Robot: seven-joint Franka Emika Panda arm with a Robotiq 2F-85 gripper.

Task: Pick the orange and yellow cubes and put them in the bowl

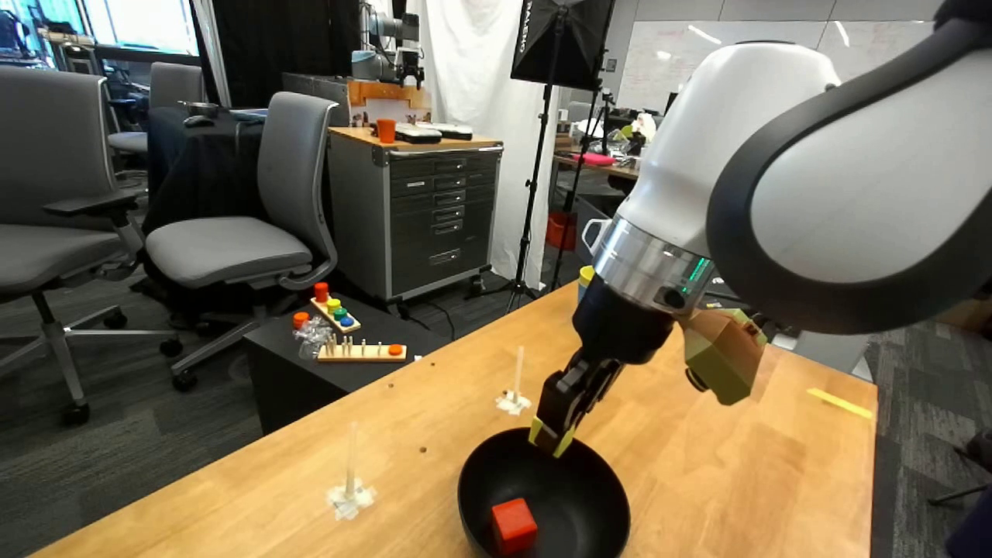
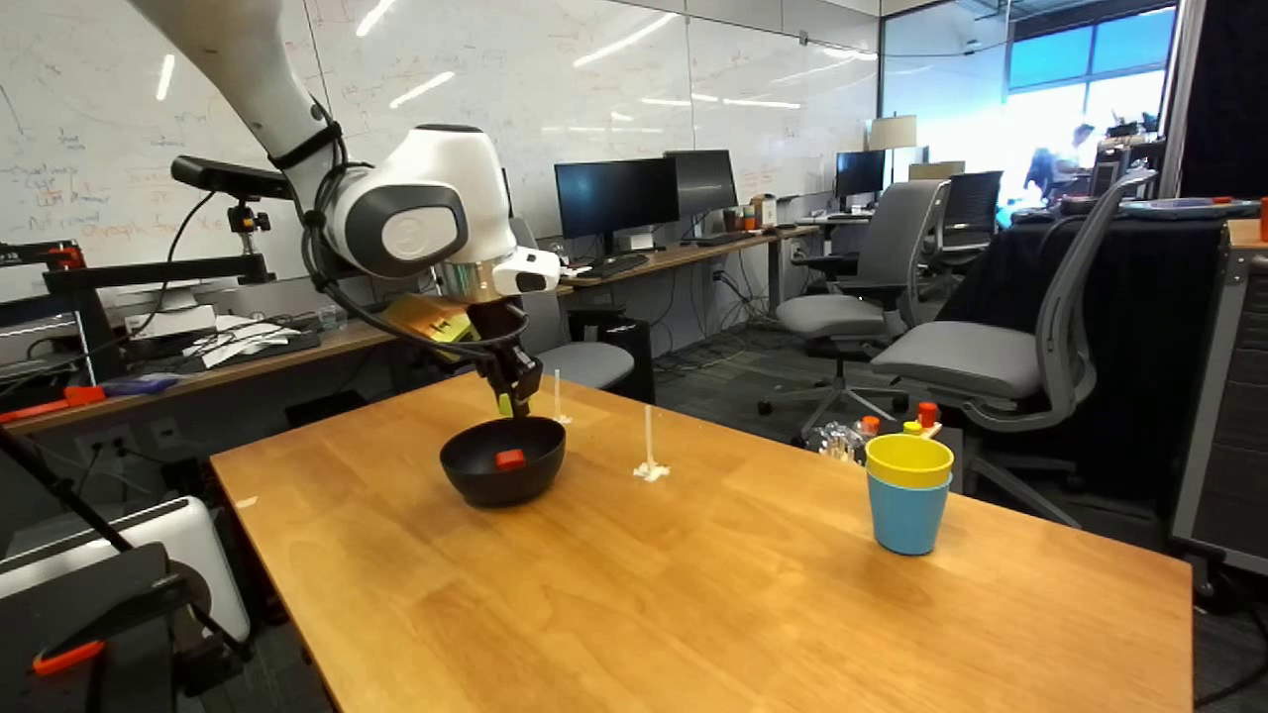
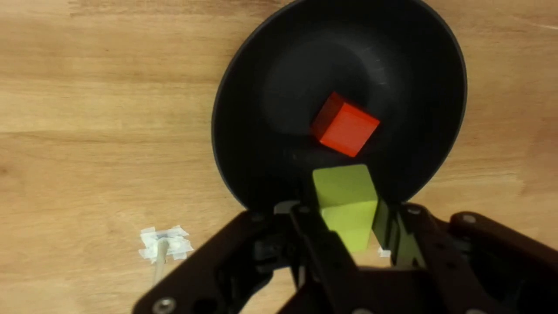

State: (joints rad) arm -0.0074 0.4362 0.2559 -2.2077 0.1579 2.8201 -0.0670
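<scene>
Pincer (image 3: 347, 207) is clamping yellow cube (image 3: 344, 187) over bowl (image 3: 283, 87); red cube (image 3: 348, 128) is lying inside. I am judging final placement in hand, needing lowering, then release.

Bends the white arm (image 1: 686, 147) down from the right in an exterior view, slants the silver-banded wrist (image 1: 651, 260) below it to the left, and points the gripper (image 1: 552, 435) downward; in the wrist view, holds the black fingers (image 3: 327, 246) clamped in a grip, tips apart.

Wrist view: close, down into bowl (image 3: 266, 91) (perhaps tilted). Both exterior views: farther, slanting across shared table (image 2: 693, 584).
</scene>
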